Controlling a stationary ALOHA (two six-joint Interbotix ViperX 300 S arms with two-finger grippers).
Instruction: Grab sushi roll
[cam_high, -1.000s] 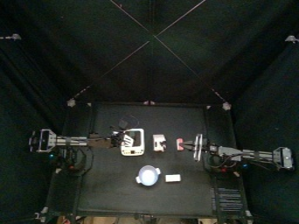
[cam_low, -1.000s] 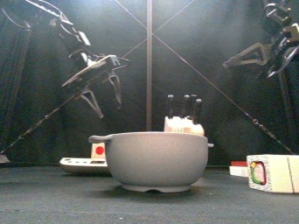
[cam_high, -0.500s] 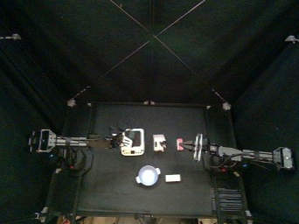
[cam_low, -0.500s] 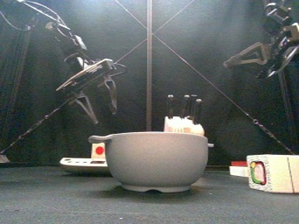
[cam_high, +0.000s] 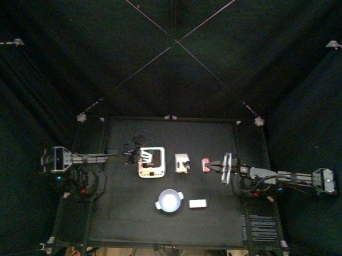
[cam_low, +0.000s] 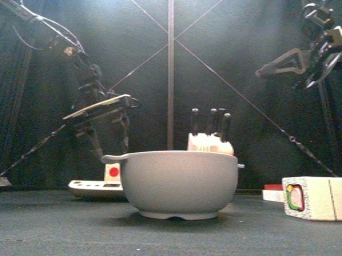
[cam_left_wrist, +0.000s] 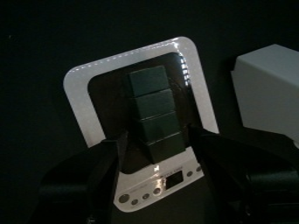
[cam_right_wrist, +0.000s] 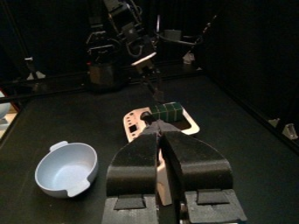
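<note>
Jaws of the left gripper (cam_left_wrist: 158, 162) spread wide, empty, straddling the near end of the sushi roll (cam_left_wrist: 149, 105). Right gripper (cam_right_wrist: 162, 144) pressed together, parked at right of the top view. Nothing grabbed yet; descent, closing and lifting seemingly left. Roll lying in a row of dark pieces on the white tray (cam_left_wrist: 79, 105), left of centre in the top view, long axis along the tray's length.

left pincer (cam_left_wrist: 156, 166) open, right pincer (cam_right_wrist: 163, 140) shut

Glossy white plastic tray (cam_left_wrist: 87, 114), seemingly matt dark sushi roll (cam_left_wrist: 152, 105), smooth grey bowl (cam_low: 181, 184)
</note>
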